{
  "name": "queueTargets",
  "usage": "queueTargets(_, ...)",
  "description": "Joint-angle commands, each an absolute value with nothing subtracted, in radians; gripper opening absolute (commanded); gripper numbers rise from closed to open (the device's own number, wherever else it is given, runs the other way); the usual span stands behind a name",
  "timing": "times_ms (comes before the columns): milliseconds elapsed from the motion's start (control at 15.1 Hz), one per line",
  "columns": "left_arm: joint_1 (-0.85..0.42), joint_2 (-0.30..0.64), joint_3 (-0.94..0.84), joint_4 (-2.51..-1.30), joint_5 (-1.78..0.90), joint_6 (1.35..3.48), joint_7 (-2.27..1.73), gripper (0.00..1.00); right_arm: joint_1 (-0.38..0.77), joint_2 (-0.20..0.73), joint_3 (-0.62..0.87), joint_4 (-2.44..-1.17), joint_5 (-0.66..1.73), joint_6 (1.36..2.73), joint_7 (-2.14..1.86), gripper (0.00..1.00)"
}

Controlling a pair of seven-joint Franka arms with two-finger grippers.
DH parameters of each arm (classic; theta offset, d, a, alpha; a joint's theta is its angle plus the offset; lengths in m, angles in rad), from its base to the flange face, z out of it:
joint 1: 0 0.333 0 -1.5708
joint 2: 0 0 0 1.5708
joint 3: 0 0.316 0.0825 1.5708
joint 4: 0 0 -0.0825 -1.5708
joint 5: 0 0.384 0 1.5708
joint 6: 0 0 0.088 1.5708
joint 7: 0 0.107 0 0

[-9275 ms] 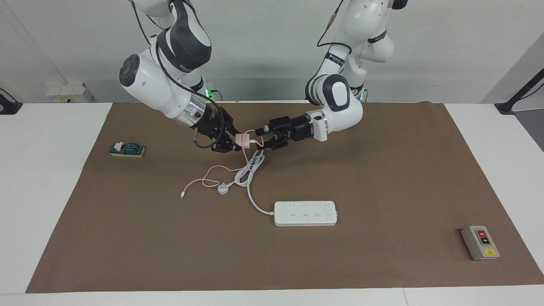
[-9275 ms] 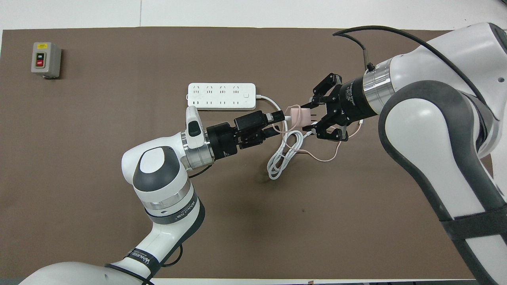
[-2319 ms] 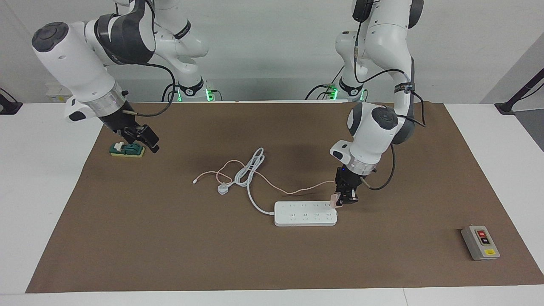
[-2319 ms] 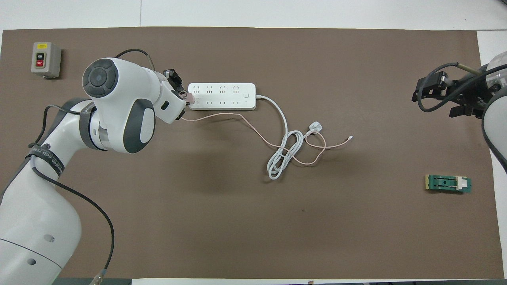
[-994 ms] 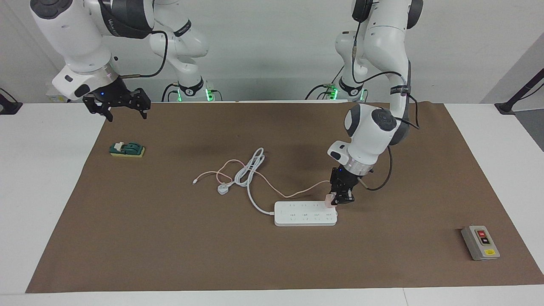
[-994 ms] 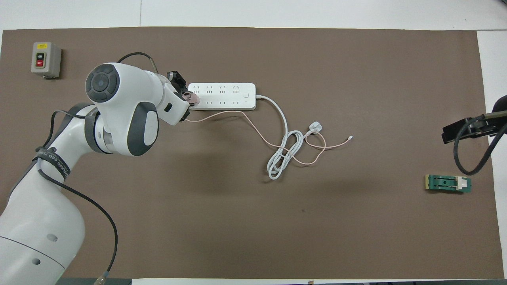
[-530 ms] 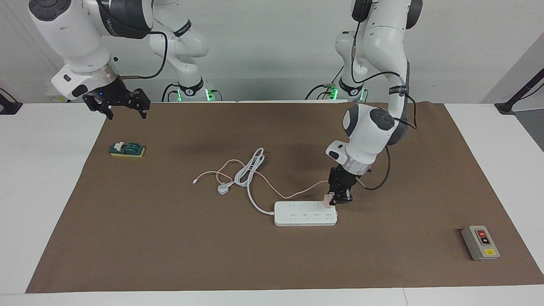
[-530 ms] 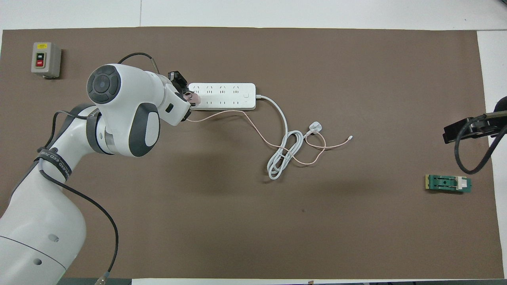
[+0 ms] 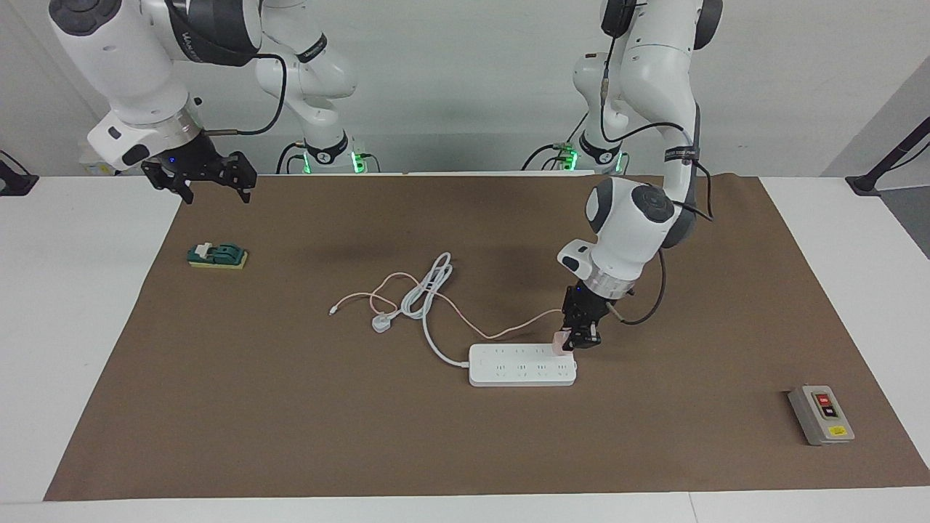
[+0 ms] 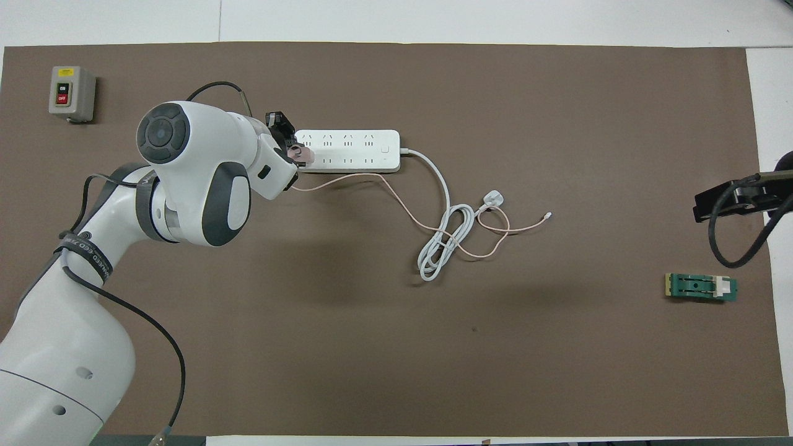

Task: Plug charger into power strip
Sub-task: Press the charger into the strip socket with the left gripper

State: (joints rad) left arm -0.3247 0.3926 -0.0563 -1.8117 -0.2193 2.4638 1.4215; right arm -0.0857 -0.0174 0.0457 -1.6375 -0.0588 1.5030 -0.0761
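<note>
the left gripper (image 9: 579,340) clamps the charger (image 9: 560,343) by its sides over the power strip (image 9: 522,365), at the end socket toward the left arm's end of the table. the charger looks light and rigid; its thin cable (image 9: 465,319) trails slack, crossing the strip's thick cord (image 9: 429,301). the right gripper (image 9: 201,179) waits spread open above the table edge near a green block (image 9: 217,256). a grey switch box (image 9: 821,414) sits well apart.

My facing camera sits high across the table and looks back at both arm bases, taking in the whole brown mat (image 9: 465,436) from a fair way off. My overhead camera hangs above the robots' own end, looking forward and steeply down, half a turn from the first. Both share the mat with the power strip (image 9: 522,365) (image 10: 347,150) and the grey button box (image 9: 821,415) (image 10: 72,94).
</note>
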Motion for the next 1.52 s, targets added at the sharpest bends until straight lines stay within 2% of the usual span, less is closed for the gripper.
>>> queueTargets(0,-0.330,0.390,-0.052,-1.861,-0.233,2.471,1.460,0.00,-0.103,-0.037,0.055,-1.655,-0.054,1.508,-0.064,1.00)
queueTargets(331,-0.327,0.397,-0.051,-1.833,-0.261,2.375,1.451,0.00,-0.101,-0.037,0.055,-1.652,-0.055,1.511,-0.063,1.00)
queueTargets(729,-0.328,0.471,-0.051,-1.721,-0.259,2.270,1.448,0.00,-0.095,-0.052,0.058,-1.652,-0.055,1.500,-0.067,1.00)
queueTargets(1458,-0.328,0.541,-0.051,-1.667,-0.230,2.275,1.460,0.00,-0.097,-0.055,0.058,-1.652,-0.055,1.502,-0.067,1.00)
